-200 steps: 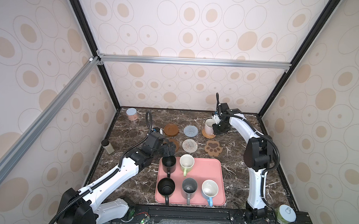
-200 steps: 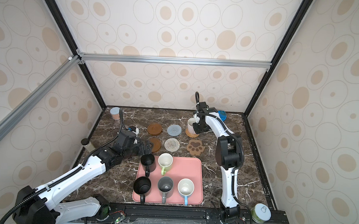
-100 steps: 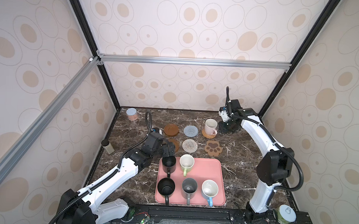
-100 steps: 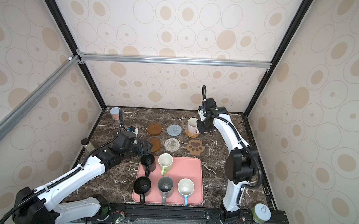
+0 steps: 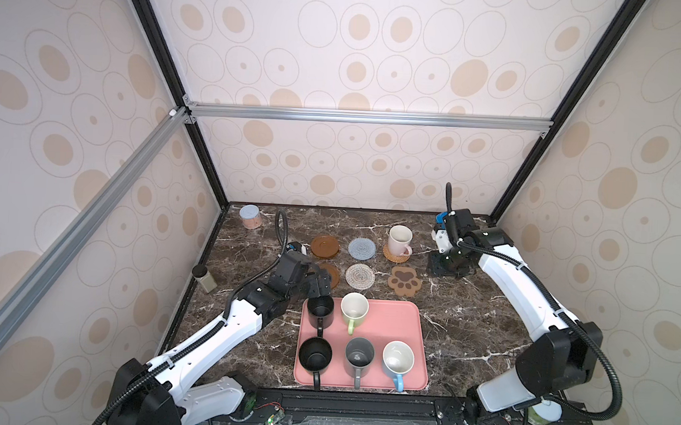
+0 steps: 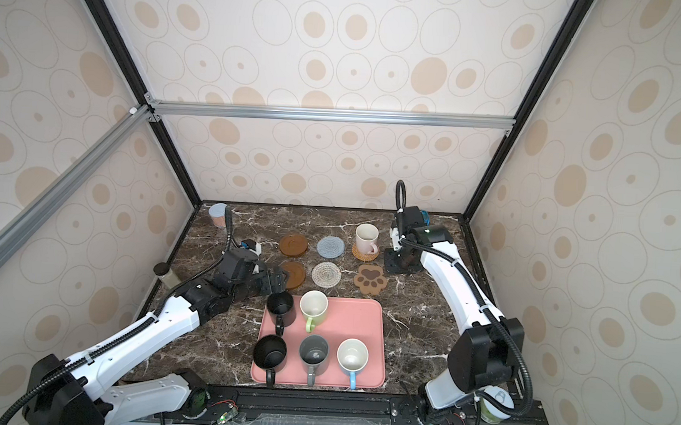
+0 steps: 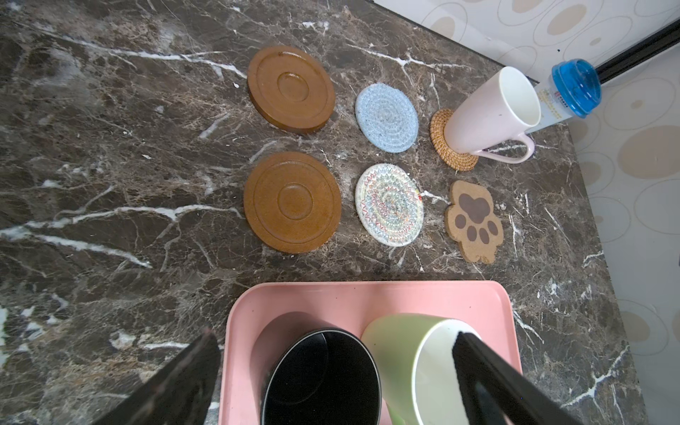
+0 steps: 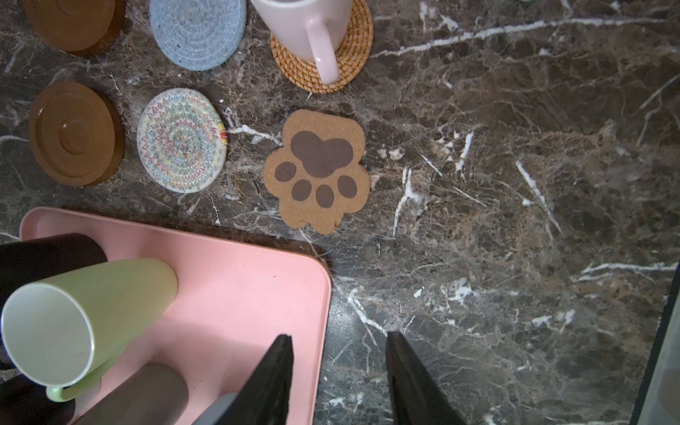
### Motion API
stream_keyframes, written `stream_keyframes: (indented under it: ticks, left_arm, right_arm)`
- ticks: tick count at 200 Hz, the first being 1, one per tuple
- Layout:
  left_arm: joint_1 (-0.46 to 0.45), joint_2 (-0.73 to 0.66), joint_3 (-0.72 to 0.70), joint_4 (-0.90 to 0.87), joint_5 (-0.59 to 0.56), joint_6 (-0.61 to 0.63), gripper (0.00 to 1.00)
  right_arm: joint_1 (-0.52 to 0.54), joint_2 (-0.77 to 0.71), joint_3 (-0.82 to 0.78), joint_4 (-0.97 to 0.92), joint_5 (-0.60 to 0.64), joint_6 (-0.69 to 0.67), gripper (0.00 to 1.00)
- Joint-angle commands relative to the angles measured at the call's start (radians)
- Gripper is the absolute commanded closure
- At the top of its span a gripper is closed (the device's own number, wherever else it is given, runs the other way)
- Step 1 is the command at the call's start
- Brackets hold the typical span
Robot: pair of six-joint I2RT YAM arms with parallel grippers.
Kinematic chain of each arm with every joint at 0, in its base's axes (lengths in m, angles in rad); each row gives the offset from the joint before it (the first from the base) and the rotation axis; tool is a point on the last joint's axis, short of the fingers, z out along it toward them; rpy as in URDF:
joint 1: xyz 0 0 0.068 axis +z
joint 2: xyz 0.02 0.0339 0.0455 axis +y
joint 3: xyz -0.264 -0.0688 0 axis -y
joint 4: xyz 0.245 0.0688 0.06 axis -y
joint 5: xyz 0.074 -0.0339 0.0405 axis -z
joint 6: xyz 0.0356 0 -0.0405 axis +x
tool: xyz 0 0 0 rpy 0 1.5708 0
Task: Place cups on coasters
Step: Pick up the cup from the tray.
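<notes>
at the back left corner of the pink tray (image 5: 399, 328), the black mug (image 5: 320, 310) stands upright just below your left claw (image 7: 335, 336), which is spread wide and empty. in the left wrist view its mouth lies between the two fingers, while one finger overlaps the rim of the pale green mug (image 7: 415, 368) standing right beside it. i'd judge the next move turns on that: come straight down and you may catch the green rim. the black mug's handle (image 5: 318, 330) points toward the tray's front edge. it is a plain cylinder, dark inside and out. the left arm is far nearer. past the tray's back right corner, the right claw (image 8: 338, 335) hangs parted and empty, near the pale pink mug (image 5: 399, 239) on the orange rattan coaster (image 5: 395, 257). a free brown saucer coaster (image 7: 292, 201) lies just past the tray's back left corner.
</notes>
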State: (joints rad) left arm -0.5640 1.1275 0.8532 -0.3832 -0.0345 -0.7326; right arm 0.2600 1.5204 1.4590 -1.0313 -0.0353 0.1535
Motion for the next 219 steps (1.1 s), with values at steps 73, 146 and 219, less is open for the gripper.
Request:
stream_keyframes:
  ticks: [73,146,219]
  left_arm:
    - [-0.003,0.005,0.009,-0.008,-0.015,-0.013,0.0]
    - [-0.003,0.024,0.009,-0.001,-0.022,-0.017,0.0]
    - [-0.003,0.035,0.012,0.0,-0.024,-0.017,0.0]
  right_arm:
    - [0.102,-0.17,-0.124,-0.025,-0.03,0.196,0.54]
    - [0.374,-0.171,-0.168,0.039,0.05,0.443,0.53]
    - [0.565,-0.097,-0.137,0.056,0.1,0.599,0.47]
